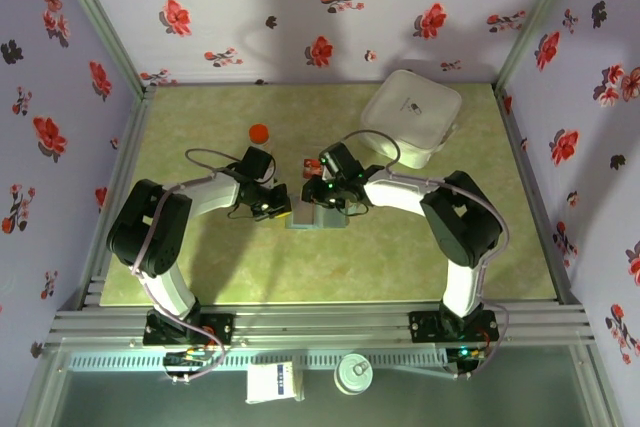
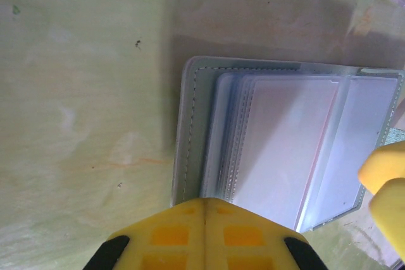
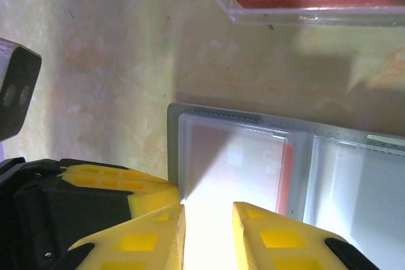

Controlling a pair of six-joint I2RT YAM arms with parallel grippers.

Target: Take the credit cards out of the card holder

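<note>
The left gripper (image 2: 204, 205) has jaws pressed together at the left edge of the open card holder (image 2: 285, 143). The right gripper (image 3: 209, 210) has jaws spread a little over it.

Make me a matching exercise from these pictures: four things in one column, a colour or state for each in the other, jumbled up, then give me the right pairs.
Column one:
1. card holder
2. big rounded case
3. small round object
4. left claw

Column two:
A. shut
B. orange-red
C. white
D. lying open and flat

Pairs: 1-D, 2-C, 3-B, 4-A
</note>
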